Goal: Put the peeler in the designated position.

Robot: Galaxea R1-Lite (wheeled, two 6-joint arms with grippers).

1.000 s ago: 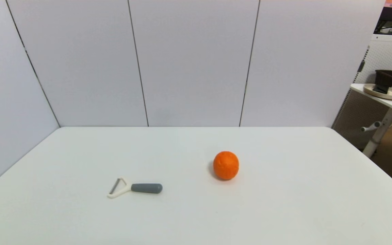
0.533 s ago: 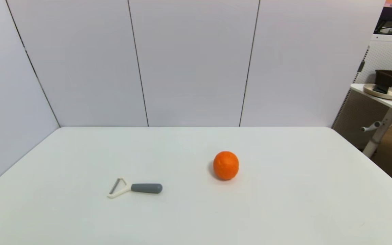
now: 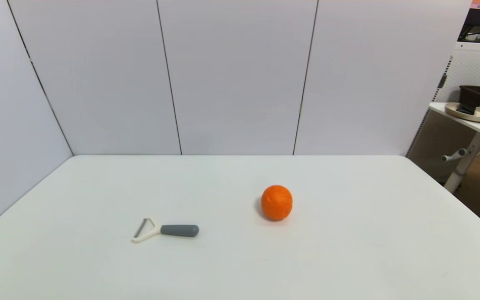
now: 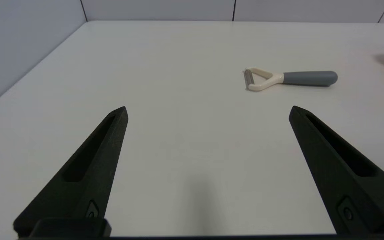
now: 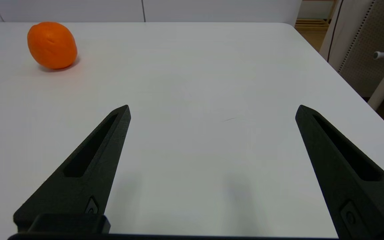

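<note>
Peeler status: the small Y-shaped peeler [image 3: 165,230] with cream-white forked head, thin metal blade and grey rounded handle lies flat on the white counter [image 3: 348,250], towards its near left part, handle pointing at the round orange fruit [image 3: 276,202], which sits well apart nearer the middle. We see no mark for the designated position; only bare counter shows.

Left pincer [image 4: 208,111] hangs low over the near left of the counter, spread wide and holding nothing, with the peeler ahead of it and off to one side. Right pincer [image 5: 213,110] is likewise wide open and empty over the near right of the counter.

Risks as we judge them:
- The peeler lies low and flat; fingertips arriving too high would close on air, too low would jam on the counter.
- The rounded handle may roll or skid out if pinched off-centre.
- Closing on the forked head risks slipping off the blade.
- A careless sweep could nudge the orange, which would roll.
- With no visible target, placement may be wrong.
</note>
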